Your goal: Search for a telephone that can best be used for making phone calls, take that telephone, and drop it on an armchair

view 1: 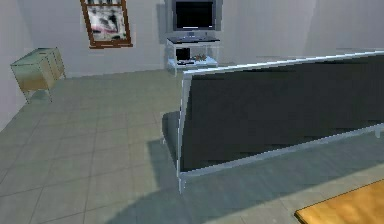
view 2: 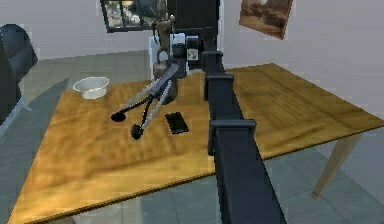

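Step in hand: the grab. Search looks done, since a flat dark slab, prob. the telephone (view 2: pixel 177 122), lies flat near the middle of the wooden surface (view 2: pixel 300 110), a bit toward its near edge. The arm (view 2: pixel 228 130) reaches out across the surface, and the pincer (view 2: pixel 127 124) hangs w/ its two thin fingers slanting down just beside the telephone, on the side toward the white bowl (view 2: pixel 92 87) at the far left corner. Only bare wood lies behind the fingertips, so the pincer holds nothing; its grip setting can't be told from these pics. Whether a finger touches the telephone can't be told either. Next move, as I judge it: shift the pincer sideways onto the telephone, line it up, grip, lift clear, then drive to the seat. The slab is thin and flat, so it could slide instead of lifting. The arm side view gives the arm, pincer, telephone and bowl. The forward view gives the way ahead: a dark padded seat (view 1: pixel 280 110) w/ a pale frame, poss. the armchair, seen from behind, a TV (view 1: pixel 195 14) on a stand by the far wall, and one corner of the surface at the bottom right.
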You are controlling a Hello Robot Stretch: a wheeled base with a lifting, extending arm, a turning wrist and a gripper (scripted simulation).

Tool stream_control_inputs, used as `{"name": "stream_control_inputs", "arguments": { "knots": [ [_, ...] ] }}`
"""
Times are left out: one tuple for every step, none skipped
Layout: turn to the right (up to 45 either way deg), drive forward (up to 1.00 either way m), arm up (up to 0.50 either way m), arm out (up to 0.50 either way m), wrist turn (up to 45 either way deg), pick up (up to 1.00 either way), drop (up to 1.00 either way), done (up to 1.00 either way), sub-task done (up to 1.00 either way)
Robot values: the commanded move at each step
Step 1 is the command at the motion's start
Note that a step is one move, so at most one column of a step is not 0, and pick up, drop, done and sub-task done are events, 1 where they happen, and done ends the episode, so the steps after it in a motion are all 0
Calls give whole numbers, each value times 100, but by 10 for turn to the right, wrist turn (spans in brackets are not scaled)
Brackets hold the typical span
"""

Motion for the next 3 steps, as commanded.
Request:
{"name": "stream_control_inputs", "arguments": {
  "knots": [
    [0, 0, 0, 0, 450, 0, 0, 0, 0],
    [0, 0, 0, 0, 450, 0, 0, 0, 0],
    [0, 0, 0, 0, 240, 0, 0, 0, 0]
  ]
}}
